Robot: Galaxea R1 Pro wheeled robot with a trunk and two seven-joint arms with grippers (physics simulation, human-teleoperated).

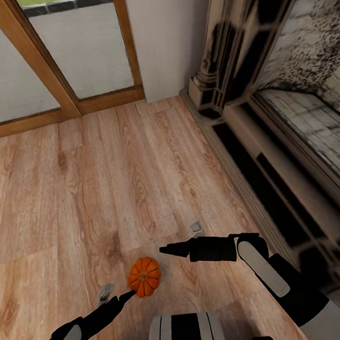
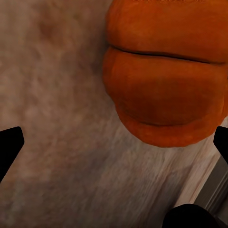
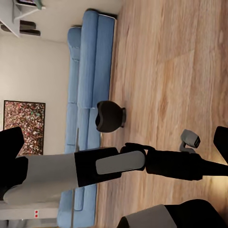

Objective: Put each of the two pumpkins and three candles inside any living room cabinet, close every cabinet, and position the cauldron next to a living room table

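Pumpkin (image 1: pixel 144 277) is the one task object in the head view; around it, from largest down: a wood-plank floor (image 1: pixel 88 188) fills most of that view, with a wood-framed glass door (image 1: pixel 50 57) at its far edge and an ornate grey fireplace (image 1: pixel 267 103) along the right side. In the right wrist view a long blue sofa (image 3: pixel 88 95) stands against a pale wall, and a dark, round cauldron (image 3: pixel 109 116) sits on the floor just beside it. The left arm (image 3: pixel 109 164) crosses that view, grey and black. The small, squat orange pumpkin rests on the floor directly ahead of the robot's base, between the two arms. The left gripper (image 1: pixel 125 297) reaches in low with its tip at the pumpkin's near-left side; in the left wrist view the pumpkin (image 2: pixel 166 80) looms large, off to one side between dark fingers (image 2: pixel 9 145) spread wide and holding nothing. The right gripper (image 1: pixel 170 250) hovers just right of the pumpkin, pointing left, and whether its fingers are spread or closed I cannot tell.
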